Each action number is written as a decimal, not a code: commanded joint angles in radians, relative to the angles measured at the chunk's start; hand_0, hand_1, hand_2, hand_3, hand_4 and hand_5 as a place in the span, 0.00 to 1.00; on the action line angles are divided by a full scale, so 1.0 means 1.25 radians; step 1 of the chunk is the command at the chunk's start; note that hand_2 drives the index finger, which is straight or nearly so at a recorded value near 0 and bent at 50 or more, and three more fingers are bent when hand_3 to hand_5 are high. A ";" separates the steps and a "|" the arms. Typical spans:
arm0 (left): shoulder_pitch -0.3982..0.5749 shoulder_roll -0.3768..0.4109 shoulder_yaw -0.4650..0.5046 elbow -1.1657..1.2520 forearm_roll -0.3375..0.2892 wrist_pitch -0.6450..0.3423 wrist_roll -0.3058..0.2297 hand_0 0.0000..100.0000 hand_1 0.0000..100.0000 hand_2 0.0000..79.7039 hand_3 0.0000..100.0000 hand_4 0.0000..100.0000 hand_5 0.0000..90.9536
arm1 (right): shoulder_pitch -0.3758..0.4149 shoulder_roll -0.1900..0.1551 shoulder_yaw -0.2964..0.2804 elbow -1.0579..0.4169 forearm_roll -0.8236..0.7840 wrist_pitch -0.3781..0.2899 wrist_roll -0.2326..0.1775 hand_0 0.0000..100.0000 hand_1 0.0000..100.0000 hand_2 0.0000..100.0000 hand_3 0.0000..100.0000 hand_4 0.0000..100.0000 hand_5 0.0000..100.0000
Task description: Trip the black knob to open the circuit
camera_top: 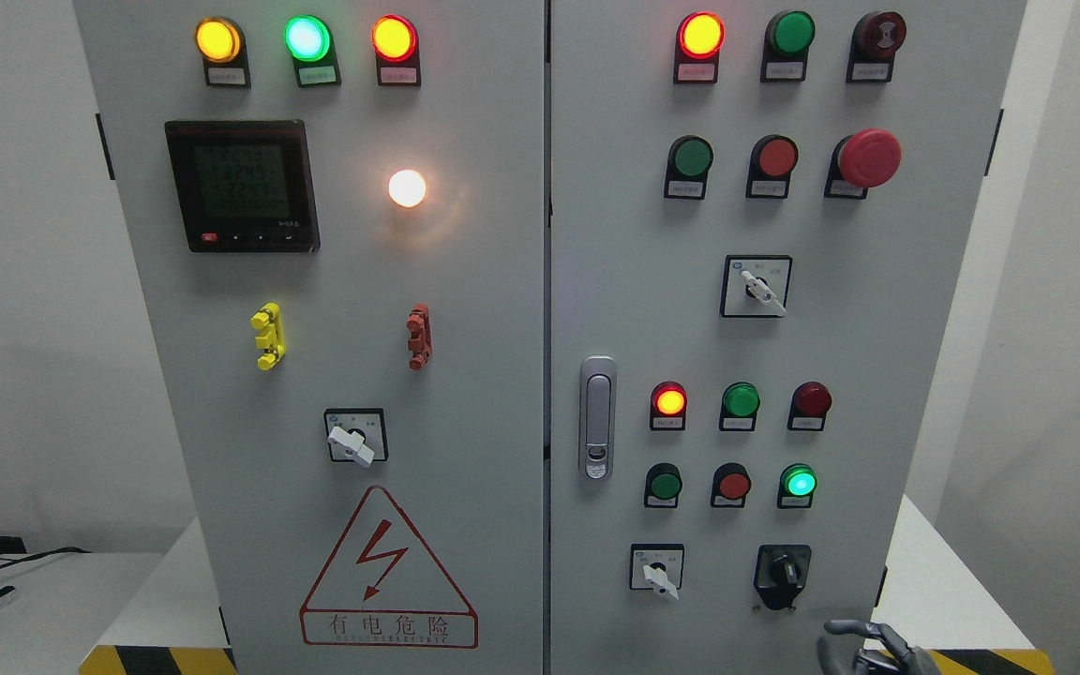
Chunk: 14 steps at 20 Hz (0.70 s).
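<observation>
The black knob (pixel 783 573) sits at the lower right of the grey cabinet's right door (pixel 877 328), its handle pointing straight up. My right hand (pixel 863 645) shows at the bottom edge, just below and right of the knob, not touching it. Its dark fingers (pixel 842 627) are relaxed and hold nothing. The left hand is out of view.
A white selector switch (pixel 659 573) sits left of the black knob. Above are rows of red and green lamps and buttons, a red mushroom stop button (pixel 869 157) and a door latch (pixel 597 417). The left door carries a meter (pixel 242 185) and a warning triangle (pixel 388 572).
</observation>
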 commanded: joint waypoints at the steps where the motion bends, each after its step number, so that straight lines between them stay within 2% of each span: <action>1: 0.000 0.000 0.000 0.000 -0.025 0.000 0.000 0.12 0.39 0.00 0.00 0.00 0.00 | 0.066 -0.003 -0.069 -0.060 -0.017 -0.005 0.023 0.51 0.53 0.44 1.00 0.99 0.90; 2: 0.000 0.000 0.000 0.000 -0.025 0.000 0.000 0.12 0.39 0.00 0.00 0.00 0.00 | 0.084 -0.003 -0.077 -0.074 -0.033 -0.010 0.030 0.50 0.46 0.45 0.98 0.93 0.88; 3: 0.000 0.000 0.000 0.000 -0.025 0.000 0.000 0.12 0.39 0.00 0.00 0.00 0.00 | 0.109 -0.006 -0.084 -0.090 -0.062 -0.014 0.039 0.49 0.33 0.44 0.91 0.86 0.85; 4: 0.000 0.000 0.000 0.000 -0.025 0.000 0.000 0.12 0.39 0.00 0.00 0.00 0.00 | 0.138 -0.012 -0.086 -0.111 -0.101 -0.015 0.044 0.42 0.27 0.44 0.87 0.82 0.81; 5: 0.000 0.000 0.000 0.000 -0.025 0.000 0.000 0.12 0.39 0.00 0.00 0.00 0.00 | 0.166 -0.017 -0.091 -0.125 -0.122 -0.015 0.045 0.29 0.15 0.42 0.77 0.72 0.73; 6: 0.000 0.000 0.000 0.000 -0.025 0.000 0.000 0.12 0.39 0.00 0.00 0.00 0.00 | 0.197 -0.020 -0.095 -0.142 -0.132 -0.020 0.046 0.20 0.11 0.40 0.71 0.66 0.66; 8: 0.000 0.000 0.000 0.000 -0.025 0.000 0.000 0.12 0.39 0.00 0.00 0.00 0.00 | 0.269 -0.024 -0.096 -0.171 -0.155 -0.057 0.051 0.07 0.03 0.36 0.61 0.53 0.50; 9: 0.000 0.000 0.000 0.000 -0.025 0.000 0.000 0.12 0.39 0.00 0.00 0.00 0.00 | 0.307 -0.027 -0.097 -0.188 -0.166 -0.079 0.059 0.01 0.00 0.34 0.56 0.49 0.45; 12: 0.000 0.000 0.000 0.000 -0.025 0.000 0.000 0.12 0.39 0.00 0.00 0.00 0.00 | 0.390 -0.038 -0.115 -0.226 -0.202 -0.101 0.092 0.00 0.00 0.26 0.40 0.33 0.32; 14: 0.000 0.000 0.000 0.000 -0.025 0.000 0.000 0.12 0.39 0.00 0.00 0.00 0.00 | 0.403 -0.038 -0.131 -0.240 -0.217 -0.102 0.106 0.00 0.00 0.22 0.34 0.28 0.27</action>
